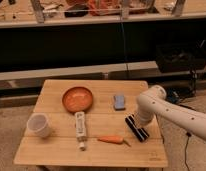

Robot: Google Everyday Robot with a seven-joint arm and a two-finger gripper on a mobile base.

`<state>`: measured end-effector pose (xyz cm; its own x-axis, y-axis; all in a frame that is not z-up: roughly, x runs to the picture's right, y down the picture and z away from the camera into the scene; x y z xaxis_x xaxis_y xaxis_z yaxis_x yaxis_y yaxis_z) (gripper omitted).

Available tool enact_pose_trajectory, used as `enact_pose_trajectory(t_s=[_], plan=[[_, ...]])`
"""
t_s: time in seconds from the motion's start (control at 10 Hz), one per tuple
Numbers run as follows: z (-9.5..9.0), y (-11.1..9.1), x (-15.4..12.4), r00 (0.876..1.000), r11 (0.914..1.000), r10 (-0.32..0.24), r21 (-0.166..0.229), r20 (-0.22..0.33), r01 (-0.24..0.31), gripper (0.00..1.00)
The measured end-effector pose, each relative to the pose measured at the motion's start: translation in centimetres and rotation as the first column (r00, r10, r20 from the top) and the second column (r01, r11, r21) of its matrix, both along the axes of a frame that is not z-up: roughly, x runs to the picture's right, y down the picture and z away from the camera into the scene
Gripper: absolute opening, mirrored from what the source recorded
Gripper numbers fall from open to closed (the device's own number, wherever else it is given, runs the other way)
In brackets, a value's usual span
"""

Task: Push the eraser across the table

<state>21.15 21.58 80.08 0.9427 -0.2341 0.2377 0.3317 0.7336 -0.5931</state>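
The long black rectangular eraser with a pale stripe (137, 129) lies near the right edge of the light wooden plank counter (56, 150), just beside the orange carrot (112, 139). The robot's hand (139, 121) is set low at the eraser's right long side, closed and gripping nothing, probably to shove rather than grasp. The white arm (161, 102) hides the actual contact.

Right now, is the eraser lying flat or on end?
Flat: the eraser lies lengthwise on the table, pale stripe up; the gripper is at its right long side.
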Motion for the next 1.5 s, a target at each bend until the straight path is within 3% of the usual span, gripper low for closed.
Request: enact_pose_trajectory(t_s=[1.5], plan=[[-0.34, 0.6, 0.48, 1.0, 0.9997, -0.001, 0.026, 0.013, 0.001, 0.01]])
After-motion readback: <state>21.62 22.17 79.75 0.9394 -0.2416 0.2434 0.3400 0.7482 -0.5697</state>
